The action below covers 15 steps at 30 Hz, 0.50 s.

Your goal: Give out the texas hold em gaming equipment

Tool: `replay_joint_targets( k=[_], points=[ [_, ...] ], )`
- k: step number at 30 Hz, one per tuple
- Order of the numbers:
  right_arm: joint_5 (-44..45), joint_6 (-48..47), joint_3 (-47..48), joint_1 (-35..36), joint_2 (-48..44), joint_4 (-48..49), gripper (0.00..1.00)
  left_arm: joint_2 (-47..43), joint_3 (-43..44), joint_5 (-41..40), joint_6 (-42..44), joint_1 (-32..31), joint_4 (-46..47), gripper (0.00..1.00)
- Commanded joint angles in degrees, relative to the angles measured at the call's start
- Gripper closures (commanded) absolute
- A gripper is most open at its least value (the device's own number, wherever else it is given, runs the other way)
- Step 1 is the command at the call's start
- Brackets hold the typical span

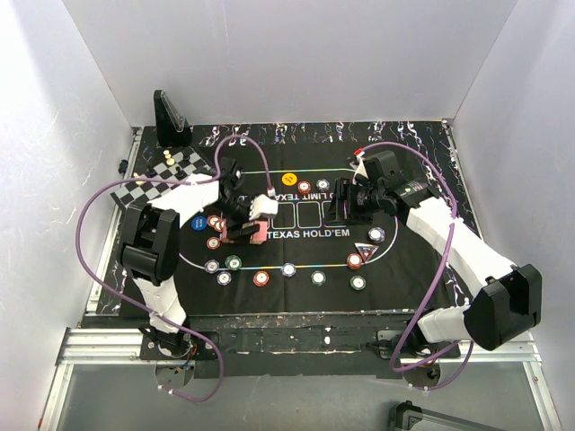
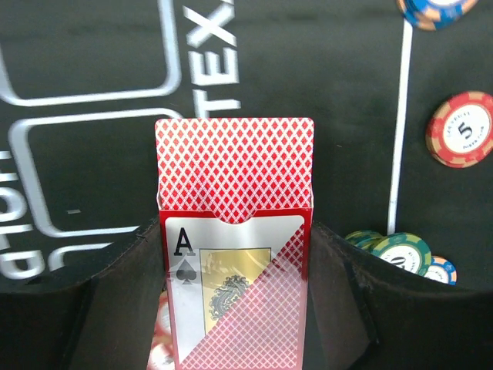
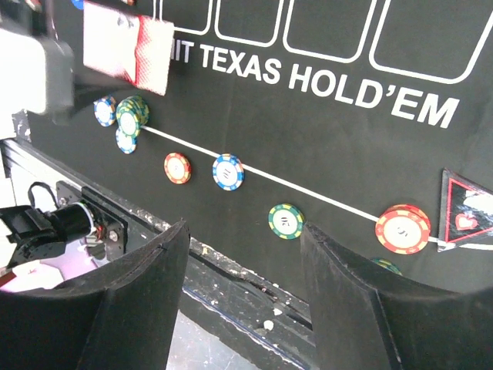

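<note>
**Left arm clamps the card box over the felt while the right waits open**

The left gripper [image 2: 235, 258] is clenched on the card box [image 2: 235, 177]. Its two dark fingers press the long sides, so the printed ace faces the wrist camera and the mouth of the box points away, out over the mat [image 1: 395, 269]. That grip probably leaves the open end free for the other arm to work at.

The right gripper [image 3: 243, 262] hangs released with nothing between its fingers. It is over the mat and faces across toward the left arm. It looks placed to come in and draw from the box, though it is well apart from it now.

The box is the only container in view. A red-diamond panel stands out past the thumb notch at its mouth. Whether that is the flap or the back of a card cannot be told, nor how many cards are inside.

Chips already lie singly along the white oval, among them a red chip [image 2: 461, 129] and a green chip [image 3: 286, 221]. The triangular marker [image 3: 470, 208] sits near the right end, and the orange button [image 1: 288, 179] is by the far lettering. The chessboard [image 1: 157, 175] lies off the mat's left corner.
</note>
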Motion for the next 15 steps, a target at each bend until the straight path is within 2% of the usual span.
replay_joint_targets(
  k=[1,6,12,15],
  points=[
    [-3.56,0.53,1.68,-0.28,0.59,2.86,0.3,-0.31,12.87,2.88,-3.36,-0.27,-8.91,0.6],
    [-11.37,4.83,1.16,-0.19,1.21,9.53,0.21,-4.0,17.89,5.6,-6.78,-1.32,-9.79,0.62],
    [-18.67,14.41,-1.48,-0.1,2.78,26.39,0.17,-6.2,22.99,8.5,-14.08,-2.64,-11.9,0.67],
    [-19.65,17.67,-1.57,0.07,4.54,30.46,0.16,-7.34,24.22,8.59,-16.89,-3.52,-12.08,0.71]
  ],
)
